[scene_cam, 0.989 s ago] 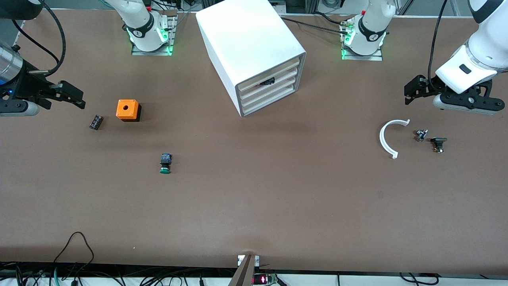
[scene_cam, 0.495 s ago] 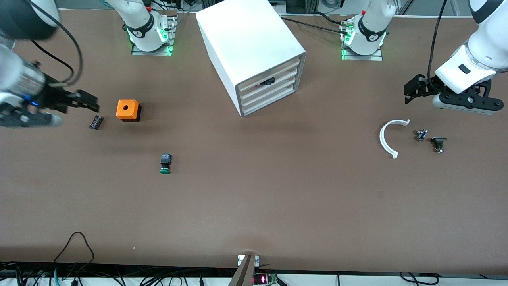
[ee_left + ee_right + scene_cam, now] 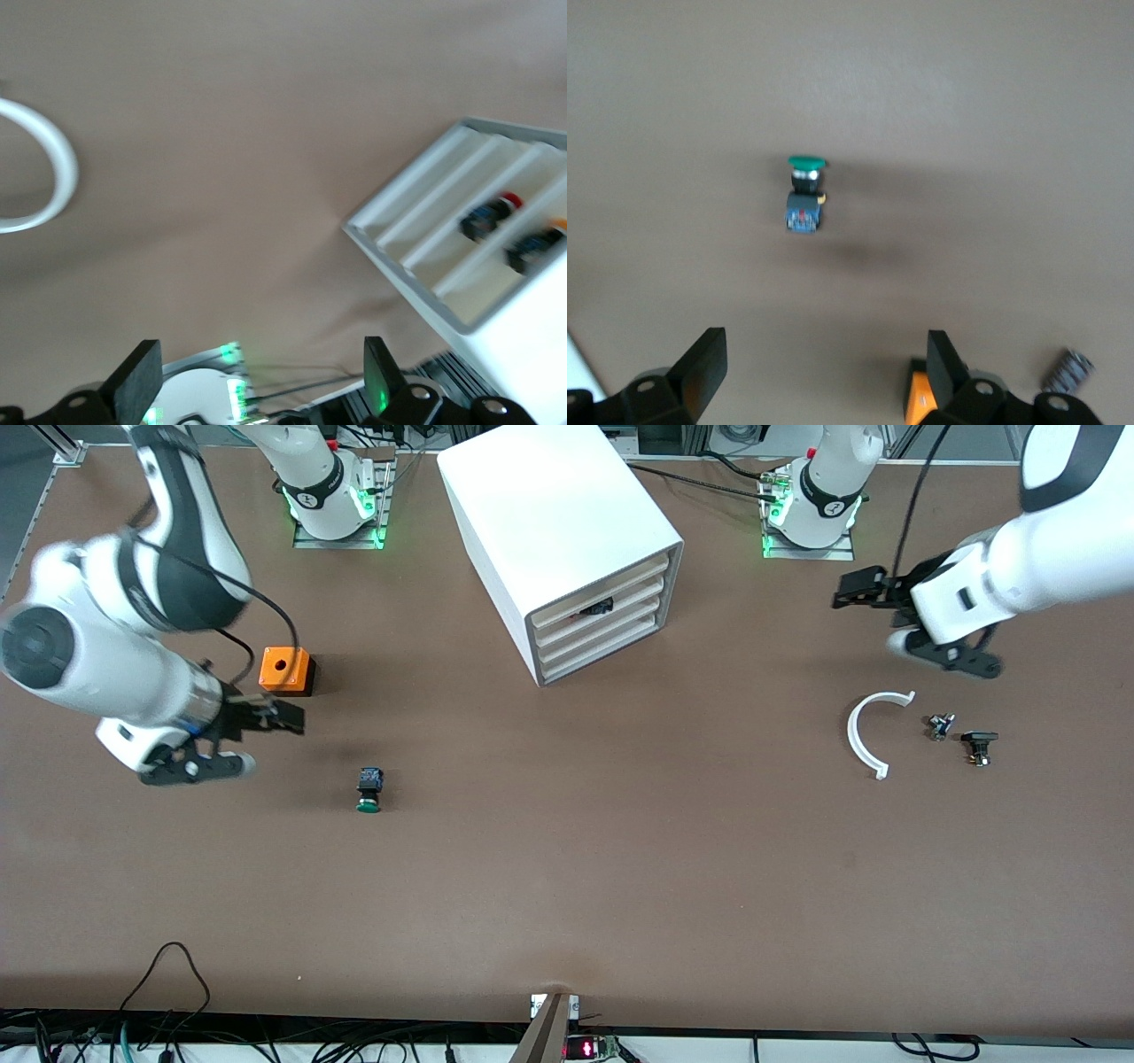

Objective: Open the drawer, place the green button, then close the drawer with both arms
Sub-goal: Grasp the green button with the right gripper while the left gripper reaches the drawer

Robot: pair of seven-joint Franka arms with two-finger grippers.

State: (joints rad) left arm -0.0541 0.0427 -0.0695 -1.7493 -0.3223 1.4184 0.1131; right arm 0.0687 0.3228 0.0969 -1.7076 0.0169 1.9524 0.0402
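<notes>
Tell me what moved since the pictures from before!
The right pincer swung in over the table, open, toward the green button. The left pincer slid toward the white drawer cabinet, open too. Nothing was grabbed or dropped. The button, orange cube, cabinet and white curved piece stayed put.

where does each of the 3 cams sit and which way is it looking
Front view: high, across the table, facing both arms' bases; shows the cabinet, left gripper and right gripper.
Left wrist view: on the left arm, looking down at the drawers; its open jaws show.
Right wrist view: on the right arm, above the button; open jaws show.
Shared: button, front and right wrist.
</notes>
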